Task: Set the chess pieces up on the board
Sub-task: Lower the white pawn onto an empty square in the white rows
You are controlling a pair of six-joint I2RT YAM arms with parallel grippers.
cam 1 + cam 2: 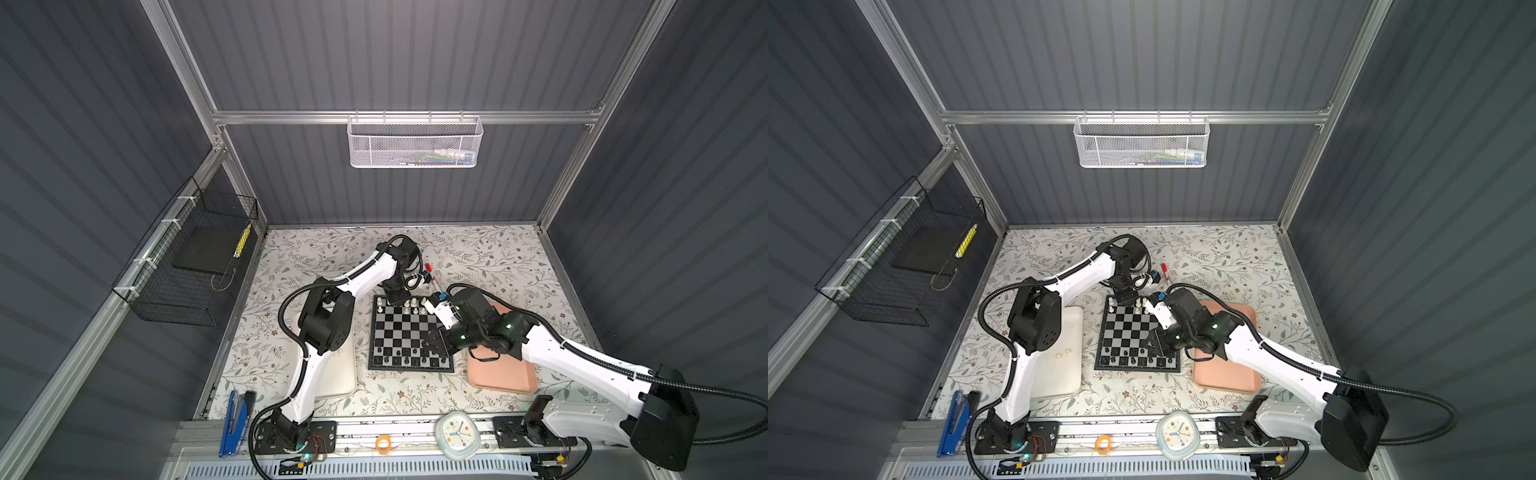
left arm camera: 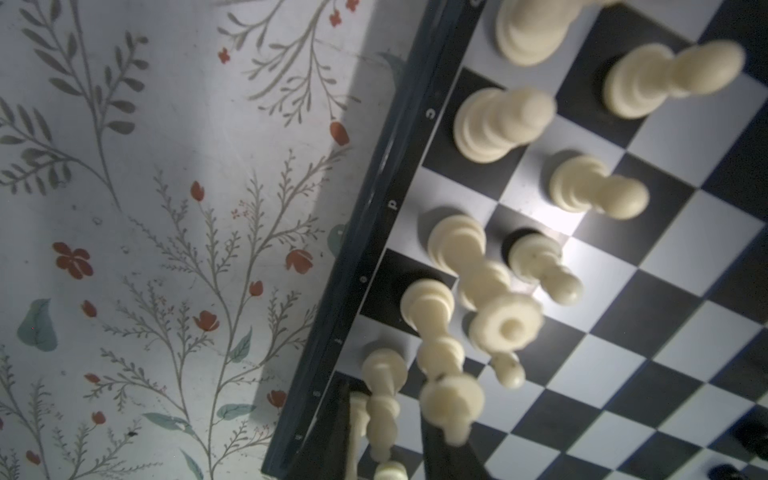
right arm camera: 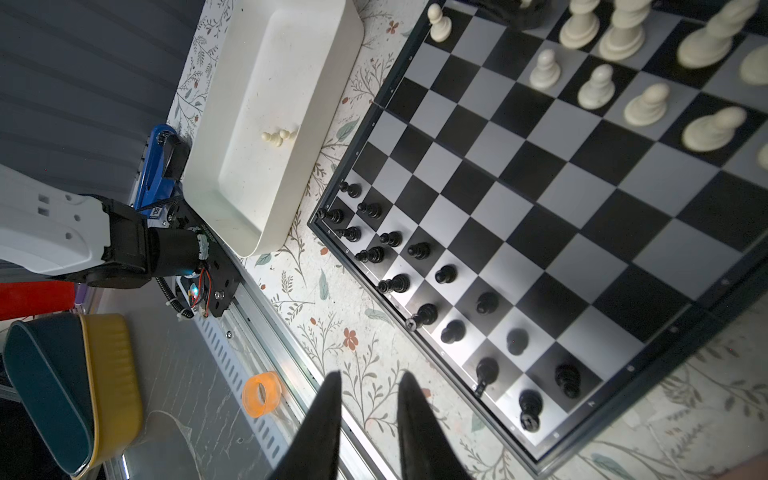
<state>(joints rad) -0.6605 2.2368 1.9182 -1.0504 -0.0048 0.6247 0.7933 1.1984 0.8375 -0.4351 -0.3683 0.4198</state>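
The board [image 1: 399,328] [image 1: 1126,328] lies mid-table. Cream-white chess pieces [image 1: 413,302] stand in its far rows and black ones [image 1: 399,360] [image 3: 444,274] in its near rows. My left gripper [image 1: 397,297] [image 2: 392,432] points down over the far edge. Its jaws stand slightly apart with a white piece [image 2: 383,399] between them. My right gripper [image 1: 434,343] [image 3: 370,376] hovers open and empty by the board's near right corner. A few white pieces [image 1: 1063,354] [image 3: 278,137] lie in the white tray [image 1: 1059,386].
A pink tray [image 1: 503,376] sits right of the board under my right arm. A red marker [image 1: 1165,270] lies beyond the board. A clock [image 1: 457,434], an orange tape ring [image 1: 383,444] and a blue stapler [image 1: 235,419] line the front rail.
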